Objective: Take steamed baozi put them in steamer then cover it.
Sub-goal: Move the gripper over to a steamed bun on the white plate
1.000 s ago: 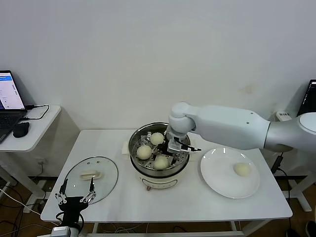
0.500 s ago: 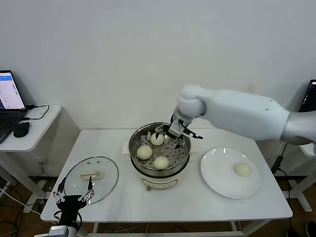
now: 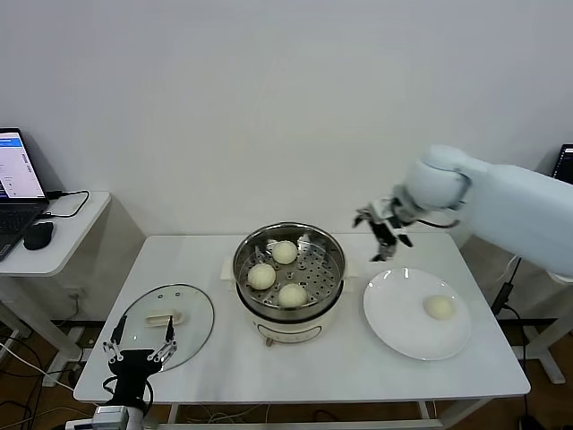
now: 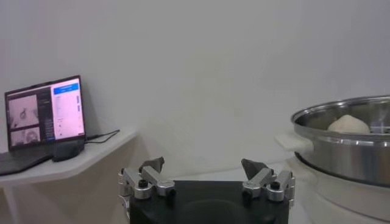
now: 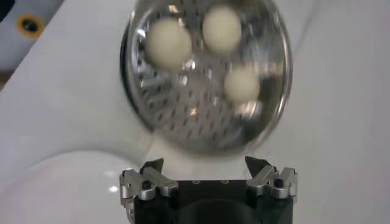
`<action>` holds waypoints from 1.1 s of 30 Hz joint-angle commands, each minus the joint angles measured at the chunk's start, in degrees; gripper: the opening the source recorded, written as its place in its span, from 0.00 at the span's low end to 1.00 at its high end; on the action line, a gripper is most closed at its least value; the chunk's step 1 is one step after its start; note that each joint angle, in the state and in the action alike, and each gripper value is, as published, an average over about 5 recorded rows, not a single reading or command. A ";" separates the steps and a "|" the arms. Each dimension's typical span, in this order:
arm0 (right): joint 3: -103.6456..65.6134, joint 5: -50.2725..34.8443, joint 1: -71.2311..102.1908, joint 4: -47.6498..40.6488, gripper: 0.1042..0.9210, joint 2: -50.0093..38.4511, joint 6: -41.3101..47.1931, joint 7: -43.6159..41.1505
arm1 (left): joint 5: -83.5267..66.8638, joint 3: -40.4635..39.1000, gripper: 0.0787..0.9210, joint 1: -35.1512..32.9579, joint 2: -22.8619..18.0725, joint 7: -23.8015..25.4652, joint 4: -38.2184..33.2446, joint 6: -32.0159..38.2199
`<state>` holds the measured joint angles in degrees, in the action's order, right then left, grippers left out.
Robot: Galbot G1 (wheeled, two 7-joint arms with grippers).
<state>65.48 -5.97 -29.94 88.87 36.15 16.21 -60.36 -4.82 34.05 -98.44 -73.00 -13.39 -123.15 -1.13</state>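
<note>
A white plate sits on the white table; a laptop and mouse occupy the side desk.

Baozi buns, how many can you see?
4. Three baozi sit in the steamer. One baozi is on the white plate. None seem hidden.

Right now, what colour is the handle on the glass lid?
Cream-white handle on the cover; head view shows it best.

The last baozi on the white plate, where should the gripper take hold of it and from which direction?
Probably from straight above. The baozi sits alone on the flat plate with its round sides exposed, so the open right gripper, now above the table between steamer and plate, can lower its fingers either side of the bun's widest middle and close gently.
</note>
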 commanded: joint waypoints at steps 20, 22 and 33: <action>-36.74 25.86 42.19 -22.24 0.88 -2.78 -10.89 -5.36 | 1.09 1.26 0.88 -3.13 -0.50 -0.04 -0.90 -0.08; -37.50 27.39 42.67 -24.73 0.88 -0.88 -11.60 -4.97 | 1.11 1.39 0.88 -3.22 -0.58 -0.03 -0.88 -0.09; -38.53 31.23 42.58 -32.91 0.88 7.18 -12.34 -3.19 | 1.03 1.65 0.88 -2.75 -0.48 0.07 0.29 -0.20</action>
<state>30.32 20.38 9.33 63.91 37.04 5.26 -64.16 -3.79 35.63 -101.12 -73.50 -13.35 -123.24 -1.29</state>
